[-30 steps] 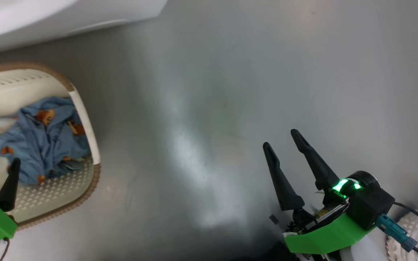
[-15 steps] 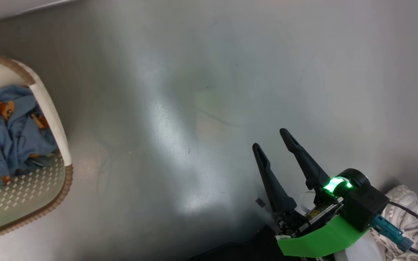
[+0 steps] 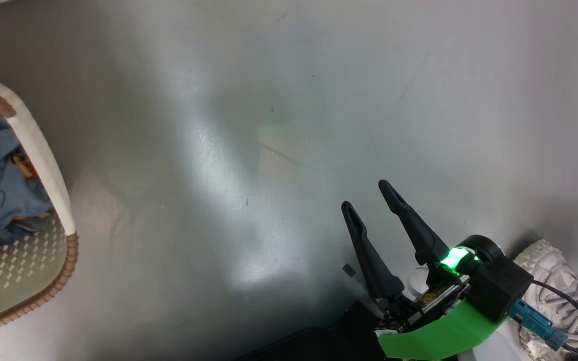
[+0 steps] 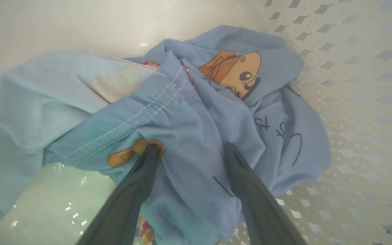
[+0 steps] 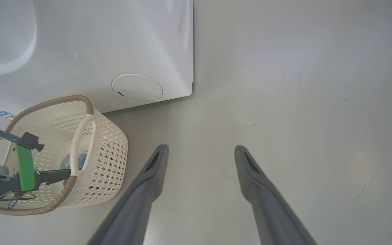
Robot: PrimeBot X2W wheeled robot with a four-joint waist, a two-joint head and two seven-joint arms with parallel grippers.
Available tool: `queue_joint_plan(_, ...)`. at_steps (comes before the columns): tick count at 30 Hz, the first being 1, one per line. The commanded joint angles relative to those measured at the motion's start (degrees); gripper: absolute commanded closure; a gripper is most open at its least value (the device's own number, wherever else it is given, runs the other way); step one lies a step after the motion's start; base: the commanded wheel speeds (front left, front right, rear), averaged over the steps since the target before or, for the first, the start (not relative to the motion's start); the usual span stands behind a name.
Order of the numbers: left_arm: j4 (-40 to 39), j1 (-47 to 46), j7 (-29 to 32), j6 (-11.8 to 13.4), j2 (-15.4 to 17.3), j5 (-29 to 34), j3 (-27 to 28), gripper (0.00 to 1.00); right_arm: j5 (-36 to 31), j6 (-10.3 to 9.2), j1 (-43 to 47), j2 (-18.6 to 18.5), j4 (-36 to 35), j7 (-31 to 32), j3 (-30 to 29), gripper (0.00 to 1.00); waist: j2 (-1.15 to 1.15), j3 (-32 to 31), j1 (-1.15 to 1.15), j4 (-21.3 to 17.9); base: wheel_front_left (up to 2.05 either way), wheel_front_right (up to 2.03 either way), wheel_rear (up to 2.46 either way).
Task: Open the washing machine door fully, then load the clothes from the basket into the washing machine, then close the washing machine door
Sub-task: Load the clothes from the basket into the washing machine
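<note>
1. The left tool (image 4: 192,147) is spread wide inside the basket (image 4: 352,85). Both fingertips press into the light-blue clothes (image 4: 196,112), a fold of cloth lies between them, and nothing is clamped.
2. The right tool (image 3: 365,195) is just as wide and empty. It hangs over the grey floor (image 3: 269,150), well apart from the basket (image 3: 63,271).
3. The clothes lie bunched in the basket's bottom. An orange-brown cartoon figure (image 4: 237,71) faces up, and dark hand-drawn strokes (image 4: 277,132) beside it look like writing that I cannot read.
4. In the right wrist view the basket (image 5: 111,153) stands on the floor just before the white washing machine (image 5: 114,41), below its round cap (image 5: 137,88). The print on a small blue sticker (image 5: 1,114) is too small to read. The left tool (image 5: 56,175) reaches over the brown rim.
5. A pale knitted shoe (image 3: 555,281) sits beside the right arm.
6. Against a second ago, the whole head view has slid: the basket lies further to its left edge, the washer's white edge has nearly left the top corner, and more of the shoe shows. That is the camera turning. Both tools stay equally wide.
</note>
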Motion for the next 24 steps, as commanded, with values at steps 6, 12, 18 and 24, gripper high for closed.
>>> queue_joint_plan(6, 0.6, -2.5, 2.1, -0.1, 3.5, -3.5, -2.3, 0.00, 0.8, 0.09, 2.7, -0.2, -1.1, -0.3, 1.5, 0.00, 0.00, 0.6, 0.00, -0.3, 0.00, 0.00, 0.00)
queue_joint_plan(12, 1.2, -5.8, 5.1, -0.1, 4.1, -6.1, -4.9, 0.00, 1.2, 0.09, 3.1, -0.2, -1.0, -0.3, 1.8, 0.00, 0.00, 0.6, 0.00, -0.4, 0.00, 0.00, 0.00)
queue_joint_plan(18, 4.5, -9.7, 9.9, -0.1, 4.1, -4.2, -9.3, 0.00, 1.6, 0.09, 3.6, -0.2, -0.9, -0.3, 2.3, 0.00, 0.00, 0.2, 0.00, -0.9, 0.00, 0.00, 0.00)
queue_joint_plan(24, 7.4, -13.2, 12.0, -0.1, 1.8, -3.5, -12.0, 0.56, 1.8, 0.09, 4.7, -0.2, -1.0, -0.3, 2.4, 0.00, 0.00, -0.1, 0.00, -1.2, 0.00, 0.00, 0.00)
